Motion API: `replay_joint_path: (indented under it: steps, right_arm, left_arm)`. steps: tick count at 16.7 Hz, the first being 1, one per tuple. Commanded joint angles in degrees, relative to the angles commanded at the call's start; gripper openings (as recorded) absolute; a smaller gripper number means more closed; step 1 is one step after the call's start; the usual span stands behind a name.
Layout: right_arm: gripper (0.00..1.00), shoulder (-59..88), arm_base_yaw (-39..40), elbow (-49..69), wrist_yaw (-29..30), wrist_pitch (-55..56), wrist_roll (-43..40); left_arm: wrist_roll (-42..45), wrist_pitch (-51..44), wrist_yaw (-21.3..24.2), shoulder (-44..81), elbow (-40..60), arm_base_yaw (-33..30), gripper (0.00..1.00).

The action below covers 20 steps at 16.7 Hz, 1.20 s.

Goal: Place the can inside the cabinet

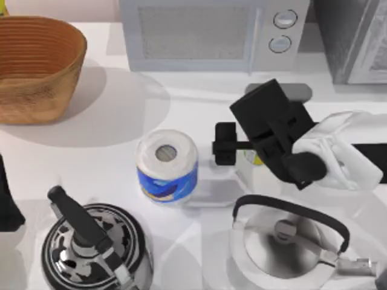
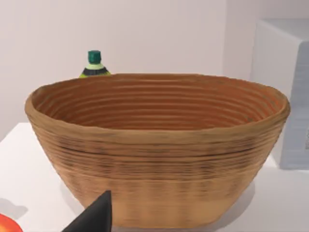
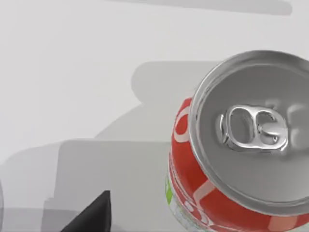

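Note:
The can (image 3: 251,145) is red with a silver top and stands upright on the white table. In the top view my right gripper (image 1: 247,148) hangs over it, so only a yellow-green sliver of the can (image 1: 253,158) shows. The right gripper is open, and one dark fingertip (image 3: 94,213) is off to the can's side, apart from it. The cabinet (image 1: 354,42) is the grey unit at the back right corner. My left arm (image 1: 6,202) is parked at the table's left edge, and its fingertip (image 2: 96,215) points at the basket.
A wicker basket (image 1: 36,66) sits at the back left with a green-capped bottle (image 2: 94,63) behind it. The microwave (image 1: 211,33) stands at the back middle. A paper roll (image 1: 167,166) stands left of the can. A patterned kettle (image 1: 91,248) and a silver kettle (image 1: 284,241) line the front.

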Motion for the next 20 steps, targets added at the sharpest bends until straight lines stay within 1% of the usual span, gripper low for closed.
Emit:
replay_joint_path:
  steps: [4, 8, 11, 15, 20]
  right_arm:
    - [1.00, 1.78, -1.96, 1.17, -1.17, 1.44, -1.94]
    - [1.00, 6.85, -3.80, 2.81, -2.20, 5.47, -3.46]
    - [1.00, 11.18, -4.03, 4.22, -2.29, 8.50, -3.61]
    - [1.00, 11.69, -3.99, 4.42, -2.28, 8.90, -3.60]
    - [0.62, 11.69, -3.99, 4.42, -2.28, 8.90, -3.60]
  left_arm:
    - [0.00, 0.00, 0.00, 0.00, 0.00, 0.00, 1.00]
    - [0.00, 0.00, 0.00, 0.00, 0.00, 0.00, 1.00]
    - [0.00, 0.00, 0.00, 0.00, 0.00, 0.00, 1.00]
    - [0.00, 0.00, 0.00, 0.00, 0.00, 0.00, 1.00]
    - [0.00, 0.00, 0.00, 0.00, 0.00, 0.00, 1.00]
